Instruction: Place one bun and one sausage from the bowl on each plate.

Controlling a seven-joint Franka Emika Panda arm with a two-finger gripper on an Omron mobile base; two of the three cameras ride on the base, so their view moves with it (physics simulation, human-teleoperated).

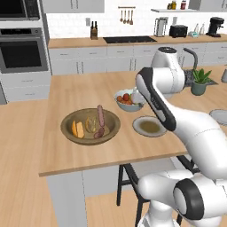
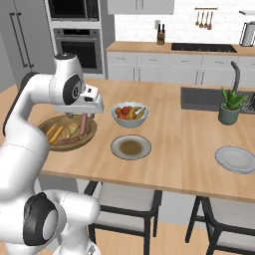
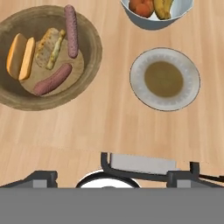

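The brown wooden bowl (image 3: pixel 87 65) (image 1: pixel 113 126) (image 2: pixel 47 144) holds an orange bun (image 3: pixel 19 56), a paler toasted bun (image 3: pixel 49 47) and two sausages (image 3: pixel 71 30) (image 3: pixel 52 79). A pale plate (image 3: pixel 188 94) (image 1: pixel 149 126) (image 2: pixel 130 147) with a brownish centre lies bare to the bowl's right. The second plate (image 2: pixel 236 159) (image 1: pixel 219 116) rests far off at the counter's right end, also bare. My gripper (image 3: pixel 148 164) (image 2: pixel 81 115) hangs high over the counter between bowl and near plate. It is open, nothing between its fingers.
A pale bowl of fruit (image 3: pixel 155 17) (image 2: pixel 129 113) (image 1: pixel 128 99) stands just behind the near plate. A potted plant (image 2: pixel 230 107) and a sink (image 2: pixel 204 97) with a faucet are at the right. Stools (image 2: pixel 124 199) are tucked under the counter's front edge.
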